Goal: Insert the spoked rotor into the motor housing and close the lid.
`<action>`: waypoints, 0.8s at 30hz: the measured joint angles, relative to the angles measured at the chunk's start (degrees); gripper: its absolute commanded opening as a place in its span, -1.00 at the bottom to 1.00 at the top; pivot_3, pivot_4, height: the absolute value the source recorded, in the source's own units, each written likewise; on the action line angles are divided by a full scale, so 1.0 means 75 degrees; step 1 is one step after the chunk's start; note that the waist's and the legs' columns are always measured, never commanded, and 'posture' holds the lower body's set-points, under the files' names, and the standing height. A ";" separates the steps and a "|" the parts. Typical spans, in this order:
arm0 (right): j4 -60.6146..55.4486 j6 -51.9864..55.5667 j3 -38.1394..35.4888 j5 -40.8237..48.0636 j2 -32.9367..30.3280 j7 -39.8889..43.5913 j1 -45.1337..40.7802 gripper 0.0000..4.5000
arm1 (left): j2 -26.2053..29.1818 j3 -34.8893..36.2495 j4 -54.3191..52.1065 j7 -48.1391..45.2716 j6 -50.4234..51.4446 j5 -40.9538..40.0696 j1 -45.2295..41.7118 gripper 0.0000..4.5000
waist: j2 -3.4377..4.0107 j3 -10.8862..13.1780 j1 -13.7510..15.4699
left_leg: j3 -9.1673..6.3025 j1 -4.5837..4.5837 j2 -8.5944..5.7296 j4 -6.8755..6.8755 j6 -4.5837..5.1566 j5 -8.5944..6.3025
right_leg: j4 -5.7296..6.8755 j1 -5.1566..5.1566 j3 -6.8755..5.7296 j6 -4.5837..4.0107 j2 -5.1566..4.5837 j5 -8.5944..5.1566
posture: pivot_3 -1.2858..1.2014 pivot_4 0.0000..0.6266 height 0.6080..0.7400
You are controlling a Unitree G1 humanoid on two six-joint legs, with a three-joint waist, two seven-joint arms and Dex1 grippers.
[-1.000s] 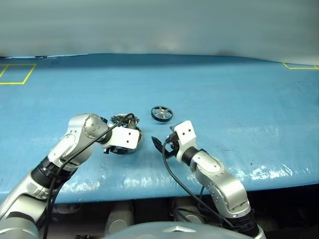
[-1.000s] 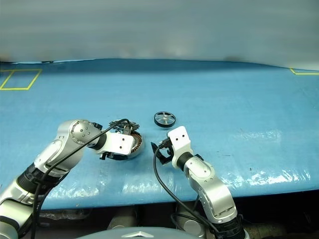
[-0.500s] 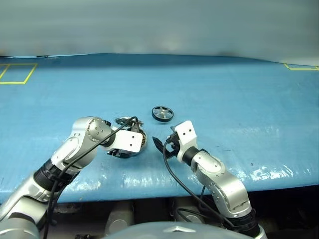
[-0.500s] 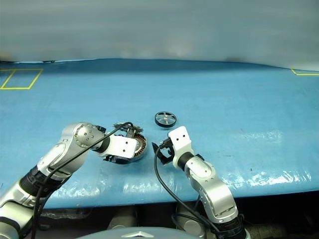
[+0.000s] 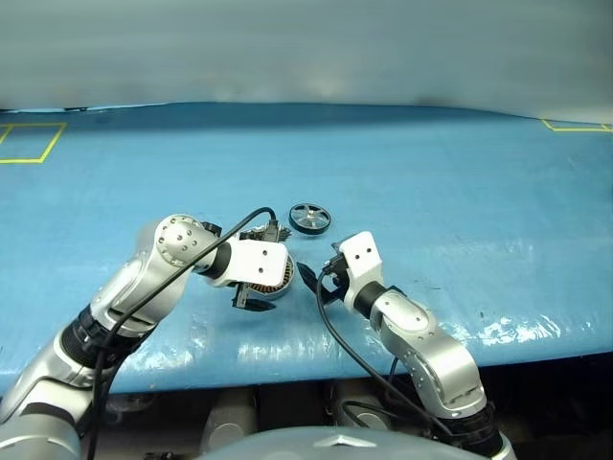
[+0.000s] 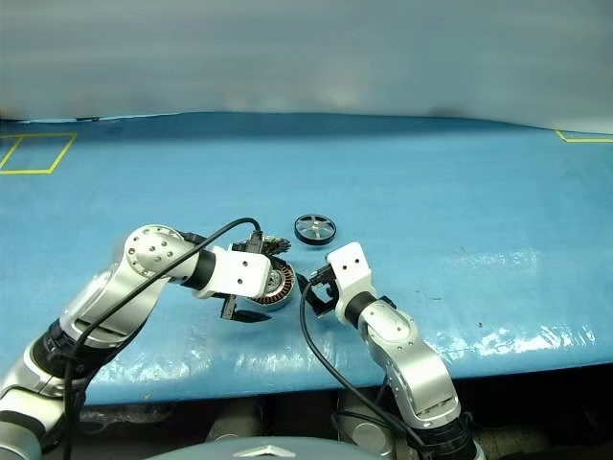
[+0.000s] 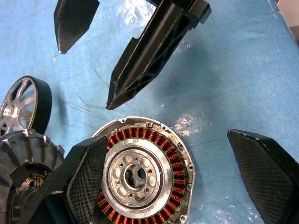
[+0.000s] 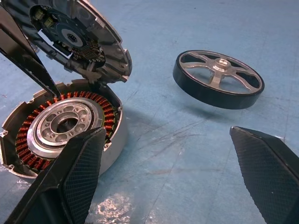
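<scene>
As the left end effector (image 5: 251, 298) spread open and lifted off the motor housing (image 7: 142, 173), the housing lay freed on the desk (image 5: 431, 182), lid (image 8: 81, 35) propped against its far-left rim, spoked rotor (image 5: 310, 218) just beyond, right end effector (image 5: 313, 282) open beside it.

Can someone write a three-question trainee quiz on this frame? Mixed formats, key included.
1. True or false: the spoked rotor already sits inside the motor housing.
2. The lid is: A) flat on the table, far from the housing; B) tilted, leaning at the housing's rim; C) held by the right pincer.
3. Fill in: the left pincer's jaws are ____.

Key: 1 false, it lies on the table beyond the housing; 2 B; 3 open.
</scene>
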 measured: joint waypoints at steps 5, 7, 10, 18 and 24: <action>0.0003 0.0000 0.0001 0.0000 0.0013 0.0051 -0.0004 1.00 | 0.0569 0.0174 -0.0360 -0.0040 0.0049 -0.0354 0.0009 0.98 | 0.0000 0.0003 0.0008 | 0.0000 -0.0001 0.0000 -0.0007 0.0000 0.0000 | -0.0004 -0.0003 0.0000 -0.0005 -0.0001 -0.0004 | 0.03 -0.52 1.00; 0.0008 0.0001 0.0001 0.0000 0.0021 0.0060 -0.0007 1.00 | 0.0663 0.0527 -0.0566 -0.0043 0.0198 -0.0763 0.0096 0.98 | -0.0001 0.0004 0.0005 | 0.0001 -0.0002 0.0000 -0.0009 0.0000 0.0000 | -0.0005 -0.0003 0.0000 -0.0008 -0.0001 -0.0006 | 0.03 -0.52 1.00; 0.0015 0.0001 -0.0007 0.0001 0.0022 0.0078 -0.0003 1.00 | 0.0605 0.1438 -0.0863 0.0070 0.0563 -0.1692 0.0520 0.98 | 0.0000 0.0005 -0.0004 | 0.0001 -0.0002 0.0003 -0.0013 0.0000 0.0000 | -0.0005 -0.0006 -0.0002 -0.0008 -0.0001 -0.0007 | 0.03 -0.52 1.00; -0.0056 0.0025 -0.0224 0.0022 -0.0408 0.0215 0.0366 1.00 | -0.0182 0.4020 -0.1348 0.1365 0.1562 -0.3702 0.2984 0.98 | -0.0002 0.0007 0.0000 | -0.0001 0.0001 0.0007 -0.0016 -0.0001 0.0000 | -0.0004 -0.0005 -0.0006 -0.0005 -0.0003 -0.0008 | 0.03 -0.52 1.00; -0.0327 -0.0050 -0.0405 0.0040 -0.1001 0.0538 0.0833 1.00 | -0.1118 0.5272 -0.1424 0.2760 0.1799 -0.4262 0.4753 0.98 | -0.0010 0.0011 0.0017 | 0.0004 0.0010 0.0006 -0.0012 -0.0002 -0.0001 | -0.0007 0.0003 -0.0004 -0.0016 -0.0007 -0.0016 | 0.03 -0.52 1.00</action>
